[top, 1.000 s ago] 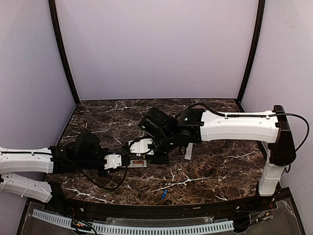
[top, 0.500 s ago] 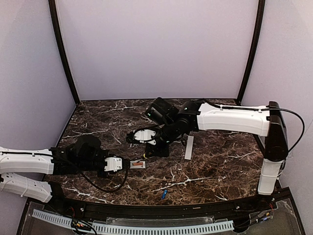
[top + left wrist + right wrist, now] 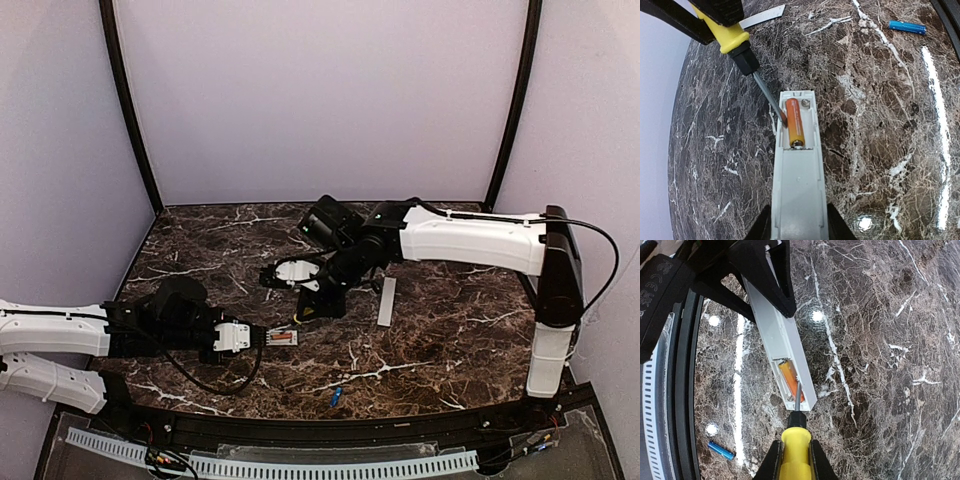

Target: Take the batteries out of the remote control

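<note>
- Change since 1 second ago: the right arm has pulled back toward the far wall, off the spot over the remote control point(image 3: 797, 170). The remote's open end is now uncovered in the top view. Left arm unchanged.
- Left gripper point(image 3: 797, 229): clamped on the near end of the remote control, 1 finger on each long side, holding it raised above the table point(image 3: 450, 340).
- Right gripper point(image 3: 796, 456): closed around the yellow handle of a screwdriver point(image 3: 795, 442). The shaft slants down into the open compartment and the tip is at the orange battery's side, near its middle.
- The orange battery lies lengthwise in the compartment at the remote's far end.
- Blue battery point(image 3: 336, 396): loose on the marble near the front rail, well apart from the remote.
- Back cover point(image 3: 387, 300): flat on the table, just right of the right gripper.
- Writing: 2 CE marks on the black housing at the top-left of the right wrist view. Nothing else is legible.
- Room: open marble on the right half and along the far wall. The remote sits left of centre, away from all edges.
</note>
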`<state>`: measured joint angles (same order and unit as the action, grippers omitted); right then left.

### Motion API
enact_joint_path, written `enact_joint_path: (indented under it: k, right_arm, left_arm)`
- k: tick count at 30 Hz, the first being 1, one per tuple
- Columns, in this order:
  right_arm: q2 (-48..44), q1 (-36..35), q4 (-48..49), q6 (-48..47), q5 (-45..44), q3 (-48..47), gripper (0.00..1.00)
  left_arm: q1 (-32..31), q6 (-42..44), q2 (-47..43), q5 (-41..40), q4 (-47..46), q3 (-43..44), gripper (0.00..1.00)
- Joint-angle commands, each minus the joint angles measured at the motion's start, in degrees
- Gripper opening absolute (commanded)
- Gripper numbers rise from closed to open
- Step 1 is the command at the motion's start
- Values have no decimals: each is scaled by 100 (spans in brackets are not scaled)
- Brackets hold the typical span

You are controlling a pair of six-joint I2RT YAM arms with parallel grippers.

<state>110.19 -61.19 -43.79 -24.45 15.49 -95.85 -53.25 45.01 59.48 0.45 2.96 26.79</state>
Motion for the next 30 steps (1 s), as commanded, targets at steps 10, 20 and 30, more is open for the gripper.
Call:
enact_joint_path:
  k: [10, 20, 30]
  right_arm:
    - [780, 77, -209, 138, 431, -689, 0]
    - [1089, 178, -204, 93, 537, -947, 0]
    - [1427, 294, -262, 109, 672, -1301, 0]
  left_arm:
    - [-43, 182, -24, -311, -790, 108, 0]
    - [-36, 312, 127, -510, -700, 124, 0]
    - [-44, 419, 297, -685, -592, 184, 0]
